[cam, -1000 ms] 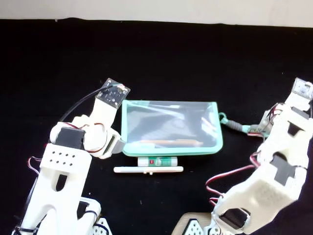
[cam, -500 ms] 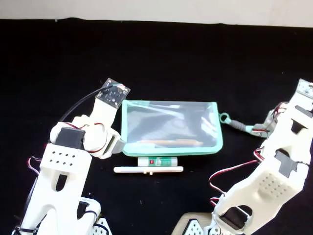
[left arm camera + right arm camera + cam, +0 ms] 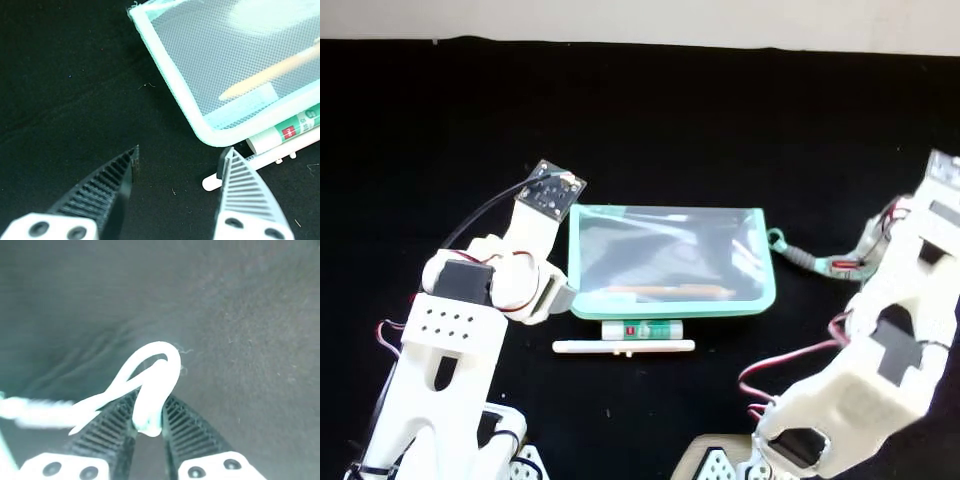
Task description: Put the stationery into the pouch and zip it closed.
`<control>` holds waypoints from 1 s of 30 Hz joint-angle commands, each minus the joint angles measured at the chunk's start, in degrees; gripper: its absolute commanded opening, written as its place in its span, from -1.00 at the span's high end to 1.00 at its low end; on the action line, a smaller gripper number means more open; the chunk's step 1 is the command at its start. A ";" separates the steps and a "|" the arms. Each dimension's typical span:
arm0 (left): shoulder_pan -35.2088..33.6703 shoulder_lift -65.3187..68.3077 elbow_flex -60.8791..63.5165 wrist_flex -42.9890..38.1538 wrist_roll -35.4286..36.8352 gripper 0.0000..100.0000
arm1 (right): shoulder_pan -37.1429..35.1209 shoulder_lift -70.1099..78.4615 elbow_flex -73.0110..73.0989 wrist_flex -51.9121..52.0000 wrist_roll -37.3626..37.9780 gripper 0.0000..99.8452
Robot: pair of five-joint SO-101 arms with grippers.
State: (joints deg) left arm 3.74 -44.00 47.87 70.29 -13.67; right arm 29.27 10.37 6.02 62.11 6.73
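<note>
The left arm is crouching low at the pouch's (image 3: 670, 260) left end, its left gripper (image 3: 182, 150) hanging spread wide over the black table (image 3: 670, 130), just beside the pouch's corner. The right arm is bending in from the pouch's right side, its right gripper (image 3: 150, 400) pinching the looped pull cord (image 3: 156, 371). A glue stick (image 3: 642, 329) and a white pen (image 3: 623, 347) are lying along the pouch's near edge.

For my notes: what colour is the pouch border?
Mint green; the pouch border shows best in the left wrist view.
</note>
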 commanded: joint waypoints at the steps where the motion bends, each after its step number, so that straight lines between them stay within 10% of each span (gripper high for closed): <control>1: 0.31 -0.31 -0.31 0.35 0.09 0.45 | -4.35 -13.58 -2.24 4.97 0.09 0.99; 17: 0.40 -0.40 -0.57 0.35 0.09 0.45 | -29.32 -58.42 -2.33 10.15 -0.18 0.98; 30: 0.48 -0.40 -0.66 0.00 0.09 0.45 | -31.16 -57.89 -26.07 9.01 -0.26 0.98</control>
State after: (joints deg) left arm 3.74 -44.00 47.87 70.29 -13.67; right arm -1.32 -50.46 -12.44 72.48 6.81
